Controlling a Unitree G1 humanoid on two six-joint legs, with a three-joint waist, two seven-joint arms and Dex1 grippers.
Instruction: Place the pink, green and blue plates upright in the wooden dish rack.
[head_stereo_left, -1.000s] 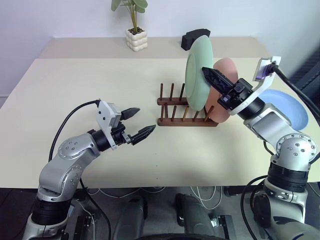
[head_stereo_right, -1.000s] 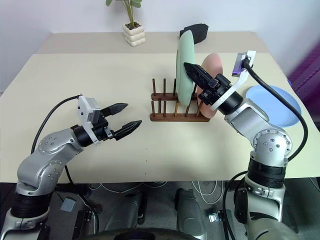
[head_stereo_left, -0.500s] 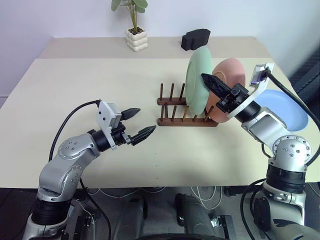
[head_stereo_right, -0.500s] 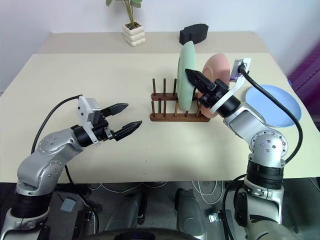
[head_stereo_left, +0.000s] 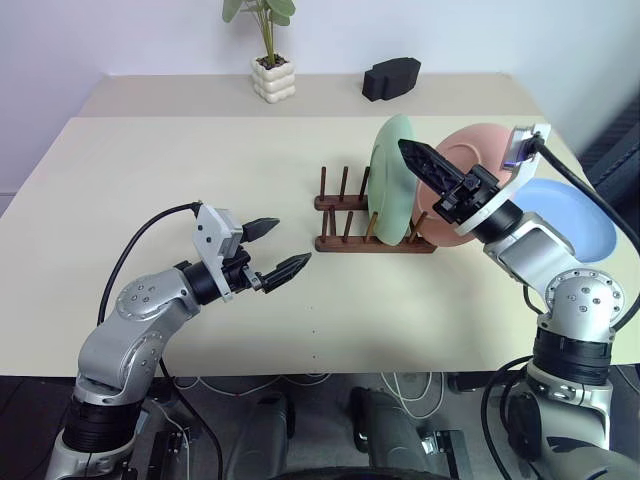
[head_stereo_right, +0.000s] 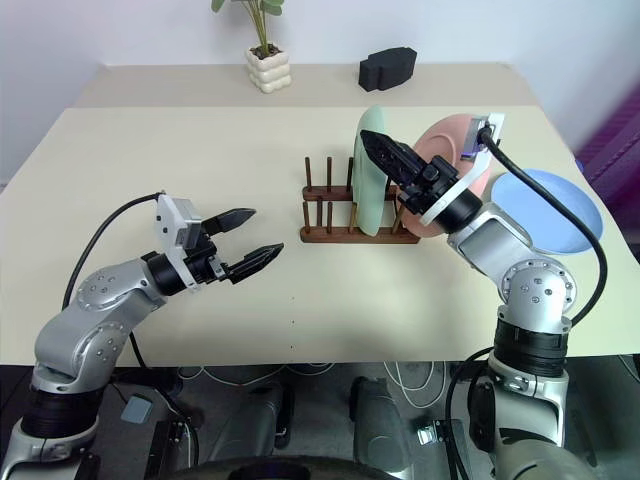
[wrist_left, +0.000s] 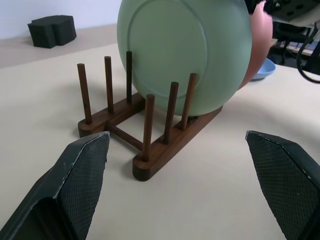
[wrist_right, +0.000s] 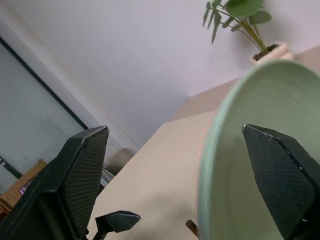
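Observation:
The green plate (head_stereo_left: 392, 180) stands upright between pegs of the wooden dish rack (head_stereo_left: 350, 240) at mid-table. My right gripper (wrist_right: 175, 131) is open, its fingers (head_stereo_left: 432, 167) straddling the plate's upper rim without pinching it. Just behind, at the rack's right end, the pink plate (head_stereo_left: 478, 160) stands on edge, tilted back to the right. Flat on the table to the right of the rack lies the blue plate (head_stereo_left: 575, 218), partly behind my right arm. My left gripper (head_stereo_left: 277, 246) hangs open and empty left of the rack, pointing at it.
A potted plant in a white pot (head_stereo_left: 273, 78) and a black block (head_stereo_left: 390, 76) sit at the table's far side. Several rack pegs (wrist_left: 107, 85) left of the green plate hold nothing. The table's right edge runs close to the blue plate.
My right gripper has opened and let go of the green plate, which has sunk into the rack. The pink plate has tipped further right. The left arm has not moved.

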